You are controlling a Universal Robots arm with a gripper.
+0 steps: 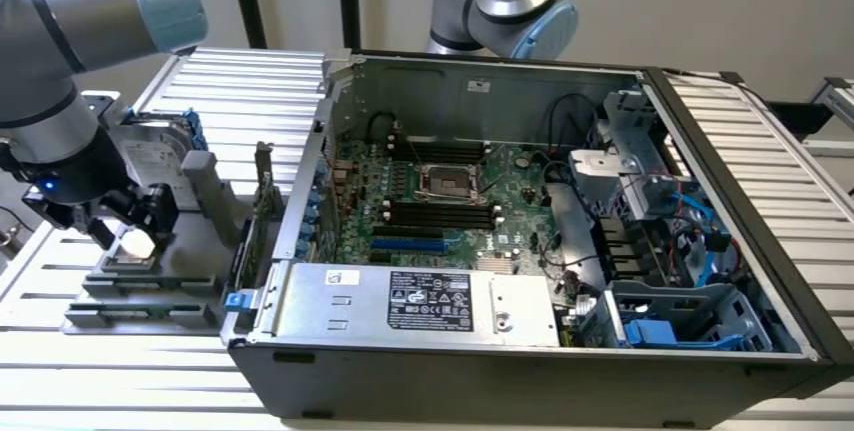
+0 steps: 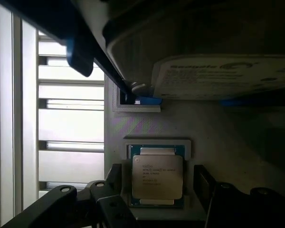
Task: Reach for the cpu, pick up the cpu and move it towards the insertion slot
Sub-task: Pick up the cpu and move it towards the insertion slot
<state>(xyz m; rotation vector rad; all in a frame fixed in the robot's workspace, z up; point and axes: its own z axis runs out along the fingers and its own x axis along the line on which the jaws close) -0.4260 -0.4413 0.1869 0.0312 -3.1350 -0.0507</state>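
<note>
Gripper (image 1: 130, 231) (image 2: 156, 176): dark two-finger unit on a grey Universal Robots arm with pale blue joint caps, jaws open, one black finger (image 2: 115, 183) on each side of the cpu and no contact visible. Cpu (image 2: 156, 176) (image 1: 134, 243): flat square chip with a matt silvery metal lid and a green rim, carrying several lines of dark print too small to read; it lies flat in a square recess of a pale grey holder (image 2: 228, 128) (image 1: 147, 286), directly under the gripper. Hard drive (image 2: 228, 76): silver, with a white label of blurred print and a blue frame, seated in the same holder just beyond the chip. Bench (image 1: 134, 381): ribbed pale metal slats. Computer case (image 1: 534, 371): dark, open-sided, on the bench towards the exterior view's right. Insertion slot (image 1: 447, 183): square shiny metal frame with a dark centre on the green motherboard (image 1: 521, 191), well apart from the chip. Power supply (image 1: 430, 301): silver box with a black label, text illegible.
</note>
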